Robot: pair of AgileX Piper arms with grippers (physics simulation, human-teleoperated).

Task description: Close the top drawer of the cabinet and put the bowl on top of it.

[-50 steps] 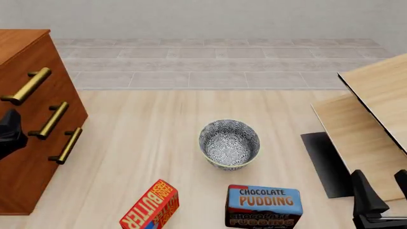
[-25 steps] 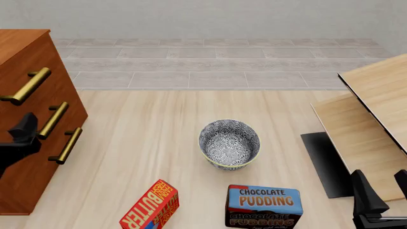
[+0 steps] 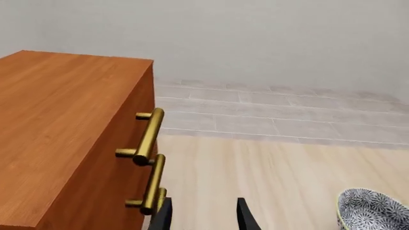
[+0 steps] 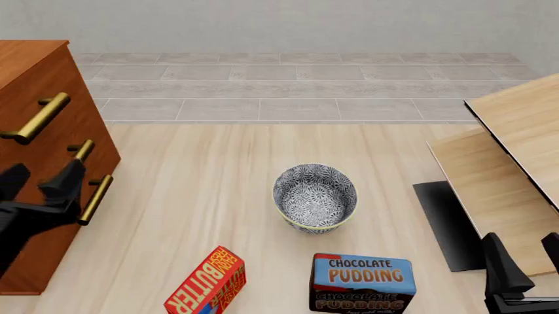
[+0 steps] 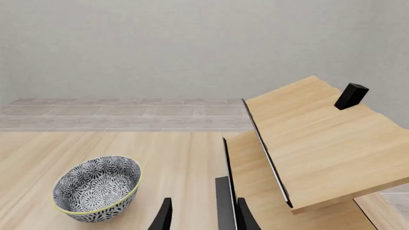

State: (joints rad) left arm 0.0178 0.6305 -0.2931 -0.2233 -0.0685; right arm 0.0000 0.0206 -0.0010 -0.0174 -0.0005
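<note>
A pale light-wood desk (image 4: 218, 176) fills the scene, with a grey tiled floor (image 4: 288, 85) and a plain grey wall (image 4: 288, 26) beyond it. At the far left stands the reddish-brown cabinet (image 4: 44, 131). Its top drawer (image 4: 65, 91), with a long brass handle (image 4: 36, 118), sits flush with the two drawers below. The left hand (image 4: 39, 180) hovers just in front of the lower handles, fingers spread and grasping nothing. Near the front edge lies a red and yellow box (image 4: 207, 282) reading "BUTTER". The patterned bowl (image 4: 315, 197) sits upright at the desk's centre. Just nearer is a blue box (image 4: 362, 282) reading "CHOCOLATE PUDDING". At the right stands a tilted light-wood structure (image 4: 511, 150). The right hand (image 4: 524, 268) rests at the near right corner, released and empty.
</note>
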